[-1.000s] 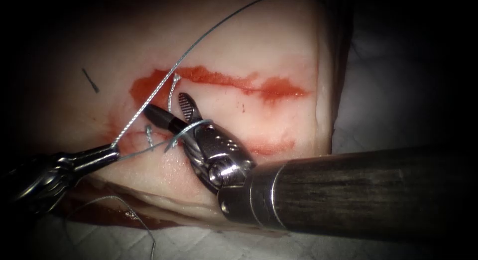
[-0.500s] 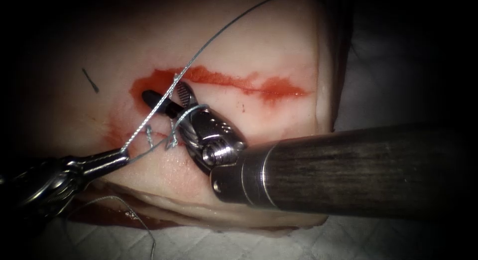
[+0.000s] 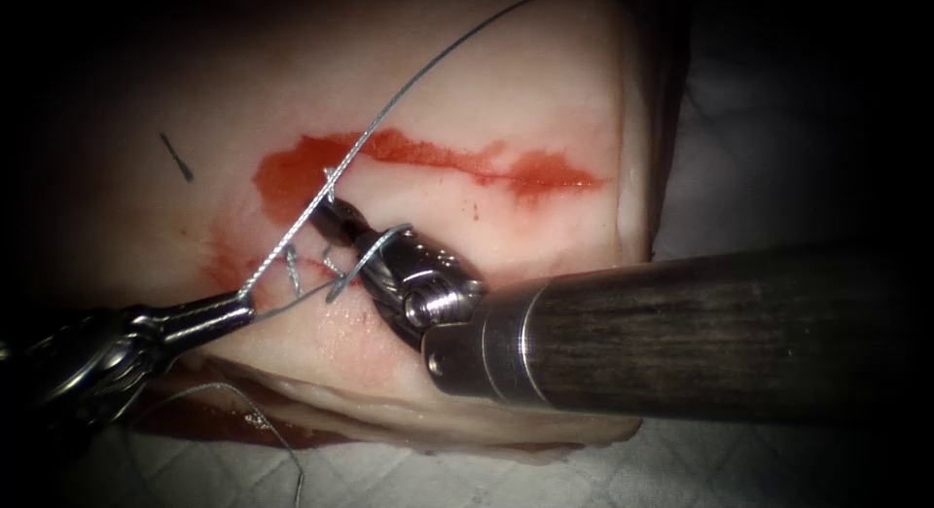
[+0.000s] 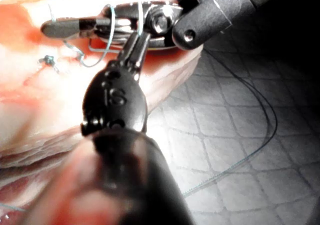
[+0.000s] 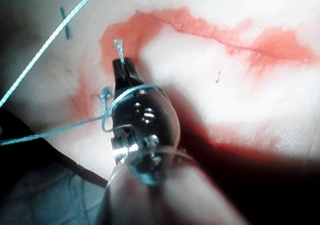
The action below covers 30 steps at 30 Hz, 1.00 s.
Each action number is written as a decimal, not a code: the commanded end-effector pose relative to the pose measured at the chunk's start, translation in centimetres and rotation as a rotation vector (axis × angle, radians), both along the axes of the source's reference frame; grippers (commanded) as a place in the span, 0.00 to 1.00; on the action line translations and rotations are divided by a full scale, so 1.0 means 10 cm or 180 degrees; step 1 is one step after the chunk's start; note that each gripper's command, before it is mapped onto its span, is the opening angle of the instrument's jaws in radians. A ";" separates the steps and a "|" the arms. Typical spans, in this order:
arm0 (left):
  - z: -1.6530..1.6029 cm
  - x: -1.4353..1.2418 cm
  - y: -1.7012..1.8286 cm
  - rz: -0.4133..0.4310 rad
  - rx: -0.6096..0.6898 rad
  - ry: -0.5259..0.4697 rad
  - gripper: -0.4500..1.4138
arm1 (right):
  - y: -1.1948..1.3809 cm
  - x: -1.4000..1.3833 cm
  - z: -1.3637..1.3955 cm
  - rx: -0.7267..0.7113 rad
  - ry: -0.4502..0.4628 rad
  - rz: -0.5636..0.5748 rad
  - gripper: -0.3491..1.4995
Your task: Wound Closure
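Note:
The tissue (image 3: 467, 80) carries a red-stained cut (image 3: 438, 163) running left to right. My left tool (image 3: 241, 299) comes in from the lower left, shut on the long thread (image 3: 409, 75), which rises from it and arcs to the upper right. My right tool (image 3: 329, 208) lies over the left end of the cut, shut on the short thread end (image 3: 329, 175). A loop of thread (image 3: 375, 243) is wound around its jaws. The right wrist view shows the right tool (image 5: 122, 67) pinching that short thread end (image 5: 118, 45), with a small knot (image 5: 105, 95) beside it. The left wrist view shows my left tool (image 4: 134, 47) under the right tool's jaws.
A short dark piece of thread (image 3: 177, 158) lies on the tissue left of the cut. Loose thread (image 3: 282, 440) trails over the tissue's front edge onto the white cloth (image 3: 389, 479). A fainter red line (image 3: 516, 289) runs nearer the front edge.
My right tool moved up and left with its jaws open around the short thread end, then shut on it. My left tool shifted slightly right, still holding the long thread.

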State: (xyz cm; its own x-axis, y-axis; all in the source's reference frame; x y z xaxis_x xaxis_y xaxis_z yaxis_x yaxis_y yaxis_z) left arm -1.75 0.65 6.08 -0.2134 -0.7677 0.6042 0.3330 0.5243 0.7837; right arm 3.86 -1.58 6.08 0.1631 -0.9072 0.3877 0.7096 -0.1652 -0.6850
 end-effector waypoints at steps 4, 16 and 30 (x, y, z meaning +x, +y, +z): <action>0.016 0.004 0.026 -0.0160 0.0055 0.0118 0.00 | -0.002 0.009 -0.019 -0.0110 -0.0035 -0.0098 0.00; 0.126 0.027 0.158 -0.0570 0.0380 0.1131 0.00 | -0.012 0.012 -0.034 -0.0746 -0.0066 -0.0423 0.00; 0.208 -0.004 0.283 -0.0743 0.0504 0.1465 0.00 | -0.027 0.000 -0.036 -0.0927 -0.0069 -0.0677 0.00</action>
